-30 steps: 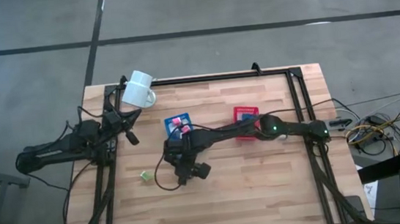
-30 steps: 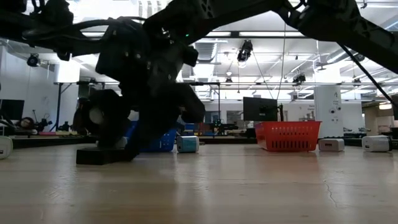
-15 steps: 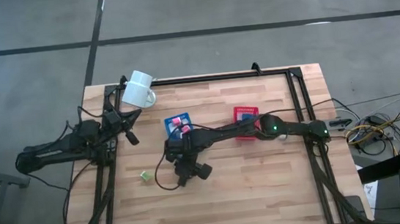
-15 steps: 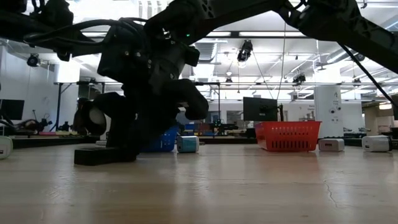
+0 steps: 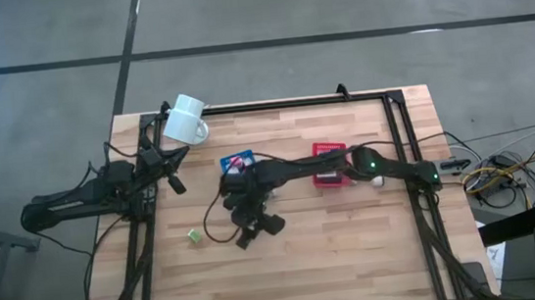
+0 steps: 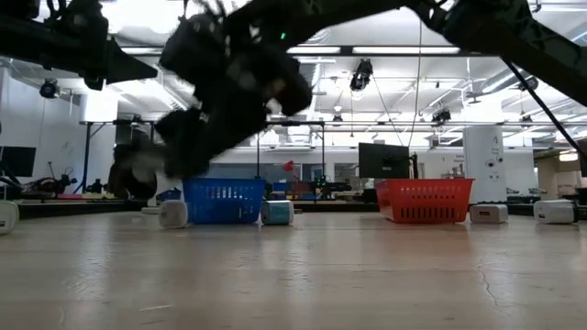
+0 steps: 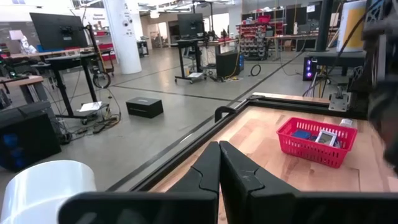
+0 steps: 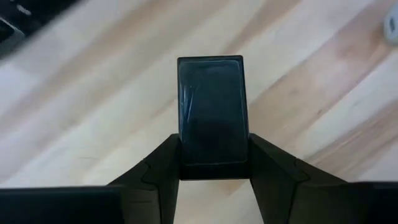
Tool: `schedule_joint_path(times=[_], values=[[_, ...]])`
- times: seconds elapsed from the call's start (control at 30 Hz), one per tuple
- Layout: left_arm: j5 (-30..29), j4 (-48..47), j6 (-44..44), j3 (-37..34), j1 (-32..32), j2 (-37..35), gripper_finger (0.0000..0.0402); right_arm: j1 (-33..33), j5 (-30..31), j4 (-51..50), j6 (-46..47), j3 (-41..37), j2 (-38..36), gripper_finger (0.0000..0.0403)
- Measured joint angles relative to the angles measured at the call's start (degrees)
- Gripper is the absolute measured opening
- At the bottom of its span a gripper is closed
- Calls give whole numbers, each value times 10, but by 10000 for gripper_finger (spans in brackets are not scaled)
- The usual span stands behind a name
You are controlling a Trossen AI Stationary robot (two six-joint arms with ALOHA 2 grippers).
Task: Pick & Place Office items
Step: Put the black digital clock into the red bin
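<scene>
- The right pincer (image 8: 212, 165) is clamping a flat black rectangular block (image 8: 211, 112) between its fingers (image 8: 160, 168), holding it above the wooden surface (image 5: 336, 252); seen from above, it is hanging near the middle, just beside the blue basket (image 5: 237, 161)
- A small green cube (image 5: 194, 236) is lying on the surface, apart from the pincer
- The left pincer (image 7: 219, 163) is resting closed and empty at the left edge, near the white mug (image 5: 186, 119)
</scene>
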Motion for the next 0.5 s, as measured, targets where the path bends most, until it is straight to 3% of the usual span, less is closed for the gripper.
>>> schedule_joint_path(times=[0.3, 0.5], values=[[2, -1, -2, 0, 0, 1, 7, -1, -35, 67, 33, -66, -113, 146], [5, -3, -4, 0, 0, 1, 7, -23, -36, 246, 89, -221, -244, 146]])
